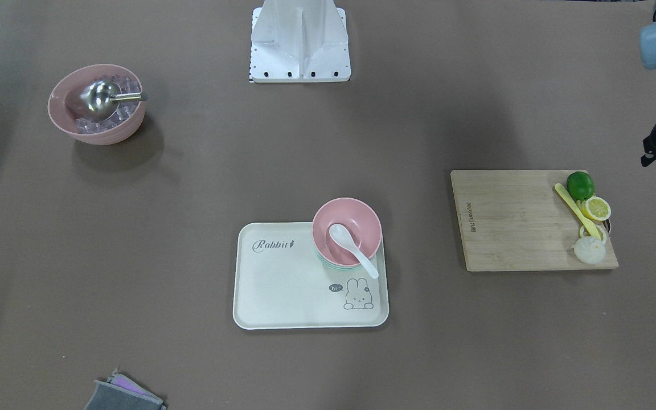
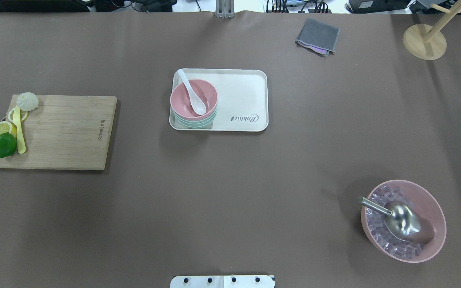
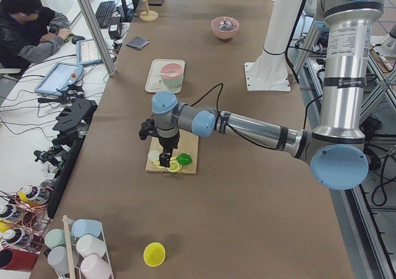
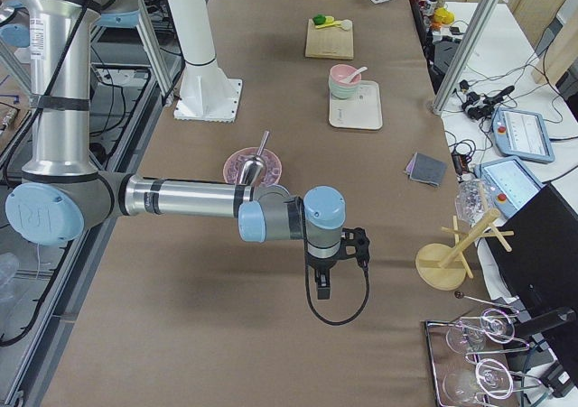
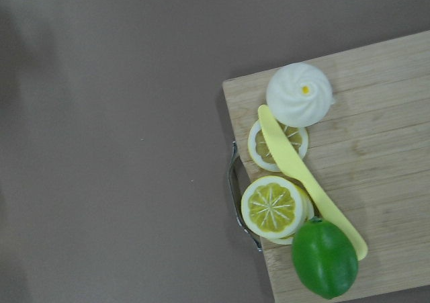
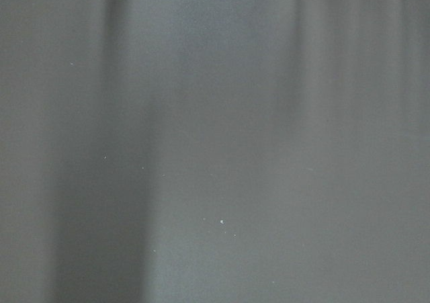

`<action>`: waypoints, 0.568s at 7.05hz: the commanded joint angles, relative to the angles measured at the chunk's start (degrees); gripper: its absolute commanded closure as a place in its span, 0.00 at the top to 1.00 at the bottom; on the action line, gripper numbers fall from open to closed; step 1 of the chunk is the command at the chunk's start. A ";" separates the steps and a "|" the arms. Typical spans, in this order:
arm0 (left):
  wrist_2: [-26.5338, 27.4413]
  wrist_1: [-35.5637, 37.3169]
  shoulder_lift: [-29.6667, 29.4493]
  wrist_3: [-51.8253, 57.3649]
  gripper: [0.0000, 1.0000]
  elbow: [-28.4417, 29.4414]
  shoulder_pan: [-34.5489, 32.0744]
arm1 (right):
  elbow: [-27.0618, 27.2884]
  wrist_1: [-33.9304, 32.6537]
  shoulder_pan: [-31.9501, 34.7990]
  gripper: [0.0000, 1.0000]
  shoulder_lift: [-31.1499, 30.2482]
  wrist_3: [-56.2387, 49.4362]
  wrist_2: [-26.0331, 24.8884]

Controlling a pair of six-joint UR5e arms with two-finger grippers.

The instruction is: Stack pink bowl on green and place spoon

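Overhead exterior view: the job looks pretty much wrapped up. The pink bowl (image 2: 208,96) is seen nested on the green bowl (image 2: 194,123) at the left end of the tray (image 2: 242,96). The spoon (image 2: 192,94) is laid inside it, scoop end down in the bowl and handle sticking out over the rim toward the tray's far corner. No stacking or placing step seems to be left. If anything is called for next, it's probably just that both arms be kept away from the tray so the stack isn't bumped.

The left gripper (image 3: 166,158) is hung over the far end of the cutting board (image 2: 66,132), well apart from the tray. The right gripper (image 4: 322,285) is parked off to the tray's other side, also well apart. Both are only caught in the side views, so whether the jaws are apart or together can't be told. No fingers are shown in either wrist view.

Hard-to-see stuff: the green bowl is mostly covered, with only pale rim edges showing. It might be more than one bowl under there, which can't be said for sure. Nothing but blurry table cover is given by the right wrist view.
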 commanded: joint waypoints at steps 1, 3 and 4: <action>-4.36 0.31 2.19 10.66 0.99 0.76 -3.62 | 0.00 -0.02 0.00 1.00 0.05 0.00 0.02; -8.15 3.72 3.78 11.80 0.99 1.29 -4.85 | 0.00 0.07 0.00 1.00 0.14 0.00 0.01; -7.91 5.75 3.87 11.88 0.99 1.47 -5.55 | 0.09 0.15 0.00 1.00 0.14 0.00 0.02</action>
